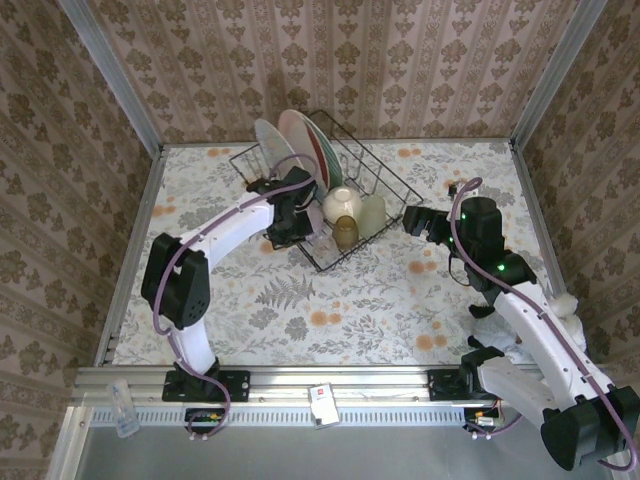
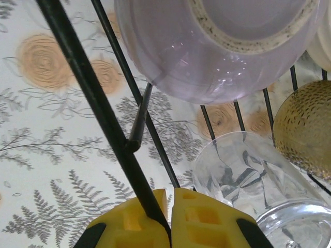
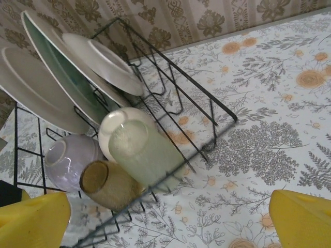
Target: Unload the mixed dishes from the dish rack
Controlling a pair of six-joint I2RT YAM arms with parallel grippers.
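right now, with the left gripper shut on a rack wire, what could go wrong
1. The left gripper is shut on a wire of the dish rack, not a dish; a lift or pull may drag the whole rack and shake the leaning plates loose.
2. The pale-green cup, amber cup and lavender bowl stand packed together upside down; the open right gripper taking one may tip the others.

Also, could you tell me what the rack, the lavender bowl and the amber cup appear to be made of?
The rack looks like thin metal wire with a smooth black coating that has a dull sheen. The lavender bowl looks like glazed ceramic: it is glossy with highlights and has a bare, rough cream foot ring. The amber cup is pebbled and looks translucent; it could be glass or plastic, hard to tell.
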